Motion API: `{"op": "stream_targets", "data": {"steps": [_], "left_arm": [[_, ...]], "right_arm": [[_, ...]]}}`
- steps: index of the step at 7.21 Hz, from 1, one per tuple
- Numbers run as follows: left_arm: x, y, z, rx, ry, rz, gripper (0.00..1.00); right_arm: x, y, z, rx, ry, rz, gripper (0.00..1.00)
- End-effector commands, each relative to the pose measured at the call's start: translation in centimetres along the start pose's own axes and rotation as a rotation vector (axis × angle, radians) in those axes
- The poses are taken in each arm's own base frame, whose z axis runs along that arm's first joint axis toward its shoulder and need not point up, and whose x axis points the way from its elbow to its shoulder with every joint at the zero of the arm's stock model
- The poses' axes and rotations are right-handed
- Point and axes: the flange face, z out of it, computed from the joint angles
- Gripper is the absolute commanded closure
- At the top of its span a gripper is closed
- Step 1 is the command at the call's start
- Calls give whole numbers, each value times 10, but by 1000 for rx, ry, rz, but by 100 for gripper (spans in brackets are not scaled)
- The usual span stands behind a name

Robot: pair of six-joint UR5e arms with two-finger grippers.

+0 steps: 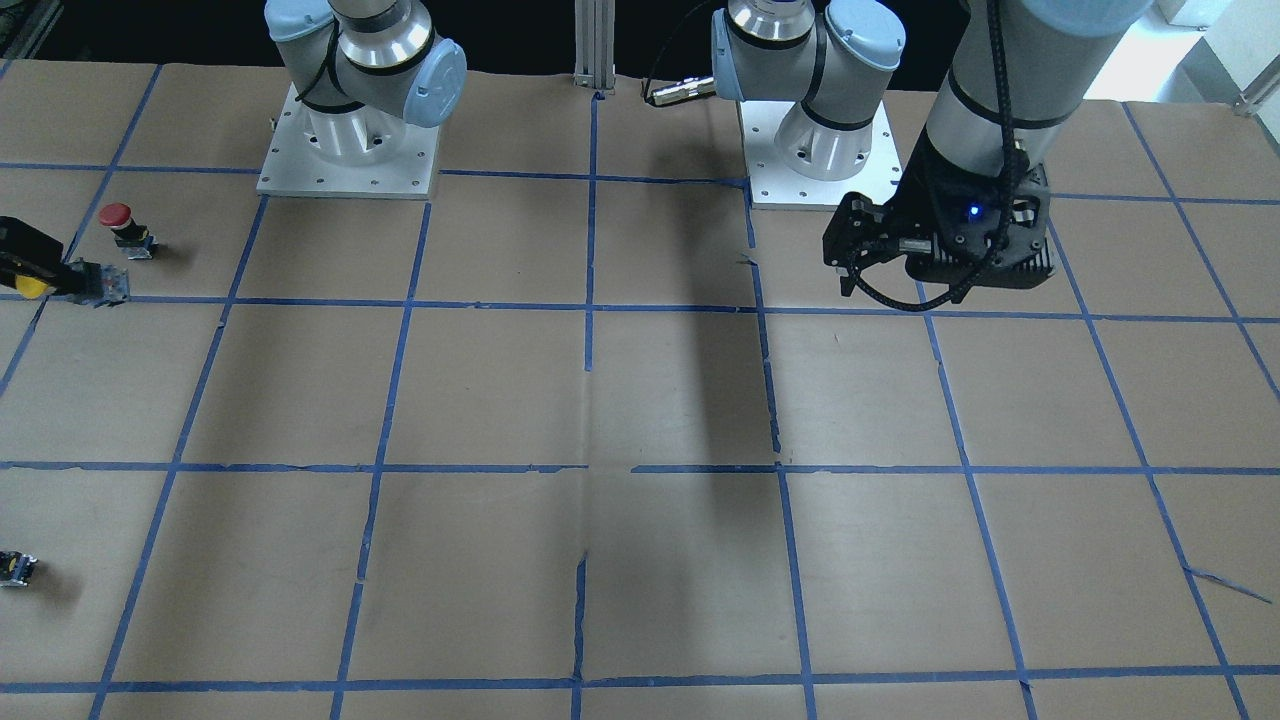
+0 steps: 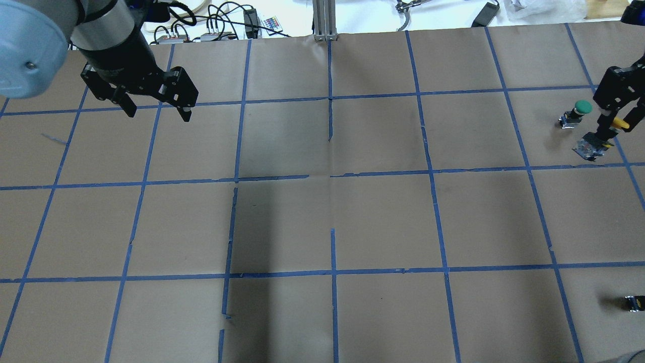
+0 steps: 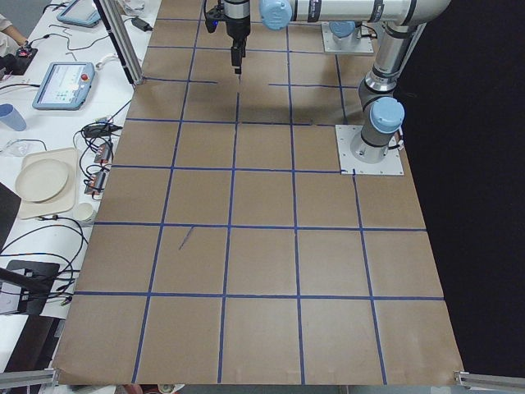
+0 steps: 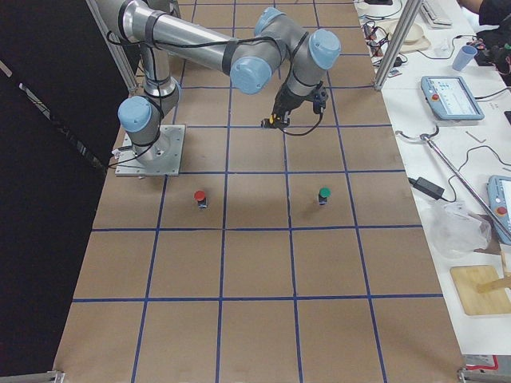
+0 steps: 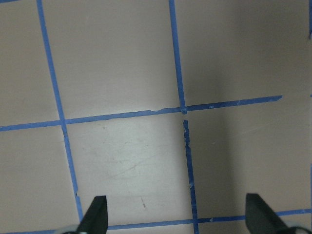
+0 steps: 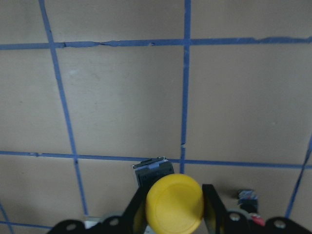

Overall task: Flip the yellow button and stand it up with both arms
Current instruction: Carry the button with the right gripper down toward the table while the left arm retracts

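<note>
The yellow button (image 6: 174,202) sits between my right gripper's fingers (image 6: 213,204); its grey-black body (image 6: 153,170) points away from the camera. In the front-facing view my right gripper (image 1: 45,272) is at the far left edge, shut on the button's yellow cap (image 1: 30,288), and the body (image 1: 105,283) is held tilted high over the table. The overhead view shows the right gripper (image 2: 610,123), the cap (image 2: 621,122) and the body (image 2: 587,146). My left gripper (image 2: 157,111) hangs open and empty far away, over bare paper in the left wrist view (image 5: 175,217).
A red-capped button (image 1: 118,225) stands upright close to the held button. In the overhead view another button, green-capped (image 2: 579,110), shows. This second button stands further along the same table end. Blue tape lines grid the brown paper.
</note>
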Motion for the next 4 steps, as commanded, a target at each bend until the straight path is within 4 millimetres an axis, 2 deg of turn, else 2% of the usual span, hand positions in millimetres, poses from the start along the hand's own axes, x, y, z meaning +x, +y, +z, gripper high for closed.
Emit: {"op": "stream_targets", "data": {"steps": [1, 3, 4], "left_arm": [[3, 6, -12, -13, 40, -59, 0], [8, 8, -11, -11, 78, -93, 0], [7, 7, -15, -6, 81, -99, 0]], "right_arm": [[20, -9, 1, 61, 132, -282, 99], [45, -17, 27, 151, 256, -534, 99], [49, -20, 40, 186, 329, -639, 99]]}}
